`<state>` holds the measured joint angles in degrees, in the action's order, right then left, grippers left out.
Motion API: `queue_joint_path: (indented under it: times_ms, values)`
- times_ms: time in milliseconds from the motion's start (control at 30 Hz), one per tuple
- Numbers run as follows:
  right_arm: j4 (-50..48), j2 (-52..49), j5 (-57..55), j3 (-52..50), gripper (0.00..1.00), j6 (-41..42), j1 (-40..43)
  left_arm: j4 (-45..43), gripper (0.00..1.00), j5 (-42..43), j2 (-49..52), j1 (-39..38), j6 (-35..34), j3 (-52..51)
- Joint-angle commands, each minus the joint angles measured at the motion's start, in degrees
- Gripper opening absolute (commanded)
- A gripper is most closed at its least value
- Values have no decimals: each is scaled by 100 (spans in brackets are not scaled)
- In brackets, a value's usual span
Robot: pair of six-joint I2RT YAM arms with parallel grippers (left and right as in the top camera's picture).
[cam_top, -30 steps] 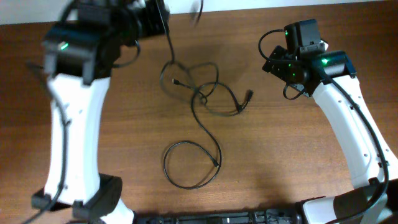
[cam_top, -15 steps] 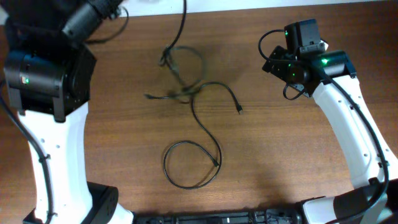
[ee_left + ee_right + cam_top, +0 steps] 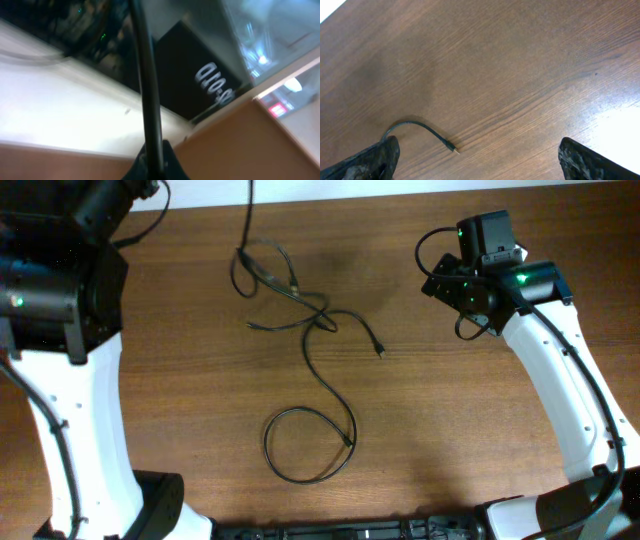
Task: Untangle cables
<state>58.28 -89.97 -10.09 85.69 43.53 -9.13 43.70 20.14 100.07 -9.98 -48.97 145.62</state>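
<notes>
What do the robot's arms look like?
Both arms are smooth white tubes with chunky black joints. The left arm and right arm each show small green lights. Thin black wires loop around the right arm's top. The right gripper has dark, rough-looking fingertips.

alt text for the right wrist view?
Open right gripper hovering over bare brown wooden table, a dark fingertip in each lower corner. One thin black cable curves in from the lower left, its small plug end lying between them.
</notes>
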Motion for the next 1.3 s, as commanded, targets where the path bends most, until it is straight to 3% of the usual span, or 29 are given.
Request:
queue_joint_path:
  times_ms: [0, 133, 267, 300, 367, 433, 533, 600, 700, 967, 1033, 1067, 1100, 1133, 1200, 1267]
  values:
    - [2, 11, -111, 44, 99, 22, 20, 573, 0, -22, -66, -2, 238, 57]
    - [-195, 13, -33, 44, 99, 157, 20, 634, 0, -22, -68, -2, 238, 57]
    - [-153, 17, 944, 46, 99, 146, 20, 960, 0, -107, -66, -2, 238, 57]
    - [-339, 35, 2011, 46, 99, -352, 13, 1012, 0, -341, -66, -2, 240, 57]
    - [-804, -4, 4518, 44, 91, -2439, -258, 1154, 0, -778, -66, -2, 238, 57]
    - [-848, -9, 5414, 44, 91, -3547, -839, 1167, 0, -909, -66, -4, 236, 31]
    - [-1187, -9, 5248, 44, 91, -4253, -1690, 1180, 0, -907, -66, -2, 236, 31]
    - [-1670, -20, 5051, 44, 91, -4288, -2120, 1259, 0, -901, -68, -4, 236, 31]
    - [-2197, -125, 3744, 44, 91, -4291, -2771, 1261, 0, -903, -66, -9, 236, 31]
    - [-3427, -1012, 3617, 44, 88, -4264, -3289, 1368, 0, -903, -66, -9, 236, 31]
    - [-3515, -1082, 3639, 44, 58, -4234, -3292, 1366, 0, -903, -66, -9, 236, 31]
    - [-3519, -1080, 3639, 46, 36, -4050, -3292, 1368, 0, -907, -66, -9, 236, 31]
    - [-3543, -1078, 3637, 46, 26, -3864, -3285, 1366, 0, -914, -66, -9, 236, 31]
    - [-3543, -1078, 3637, 46, 8, -3694, -3279, 1375, 0, -1010, -66, -9, 236, 31]
    - [-3508, -1056, 3635, 46, 4, -3294, -3259, 1493, 0, -1659, -66, -7, 238, 31]
    - [-3381, -1021, 3613, 46, 4, -2479, -3077, 1794, 0, -3161, -66, -7, 238, 31]
